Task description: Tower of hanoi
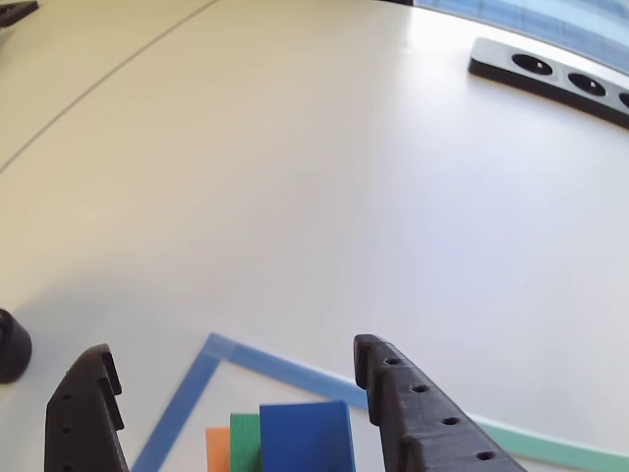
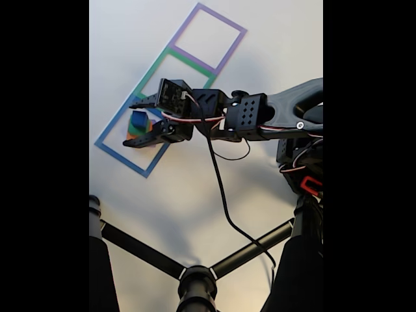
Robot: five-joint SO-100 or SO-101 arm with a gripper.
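Observation:
A stack of blocks stands inside the blue tape square point(image 2: 117, 151): a blue block point(image 1: 305, 438) on top, with a green block point(image 1: 244, 438) and an orange block point(image 1: 217, 447) showing under it. In the fixed view the blue block point(image 2: 139, 119) sits between my fingers. My gripper point(image 1: 231, 354) is open, its black fingers point(image 1: 413, 403) standing on either side of the stack with gaps to it. In the fixed view the gripper point(image 2: 135, 123) hangs over the blue square, at the left end of the arm.
A green tape square point(image 2: 151, 71) and a purple tape square point(image 2: 214, 16) continue the row beyond the blue one. A black power strip point(image 1: 550, 74) lies far right. A black knob point(image 1: 12, 344) sits at the left. Black stand bars point(image 2: 195, 279) and a cable point(image 2: 221, 188) cross the lower table.

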